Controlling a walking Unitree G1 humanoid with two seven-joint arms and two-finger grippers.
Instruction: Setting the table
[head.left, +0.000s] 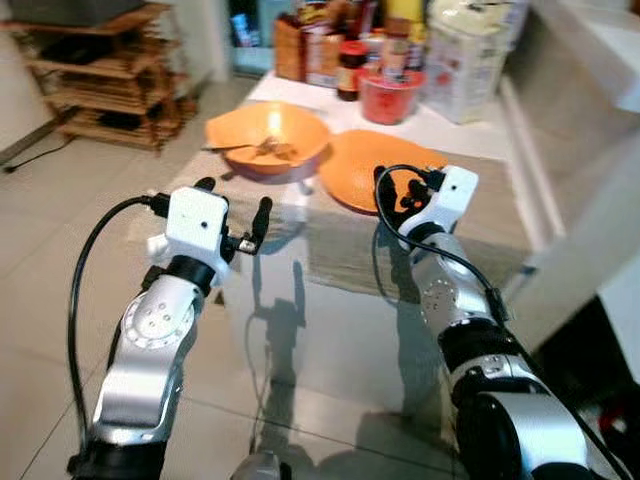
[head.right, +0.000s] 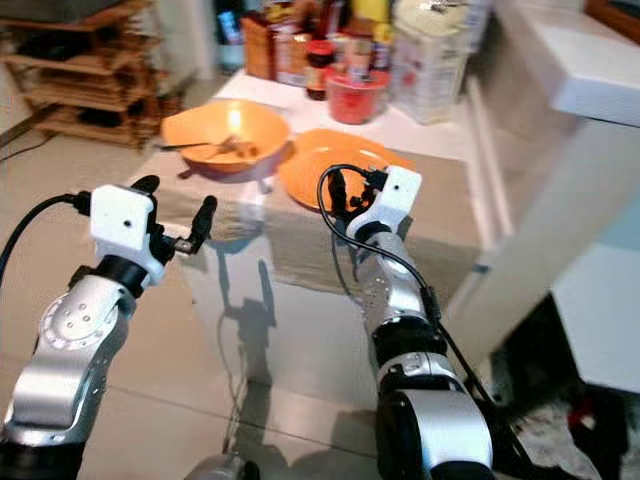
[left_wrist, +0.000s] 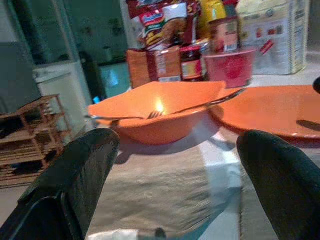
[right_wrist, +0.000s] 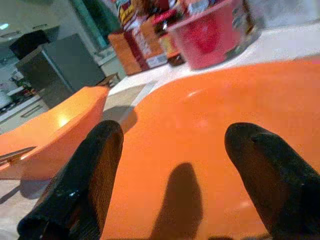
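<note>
I see the right gripper (right_wrist: 172, 170) spread wide just over the plate (head.left: 375, 165); left gripper (left_wrist: 175, 175) also wide, aimed at the bowl (left_wrist: 160, 112) holding a fork (left_wrist: 195, 106).

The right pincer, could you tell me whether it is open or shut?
Open: the right pincer has its two black fingers spread wide apart above the orange plate, holding nothing.

Head stereo pair looks fwd & down over both arms at the counter (head.left: 300, 300). Left wrist cam sits low, near, facing the orange bowl (left_wrist: 160, 112). Right wrist cam v. close over the orange plate (right_wrist: 210, 140). All views share bowl & plate.
</note>
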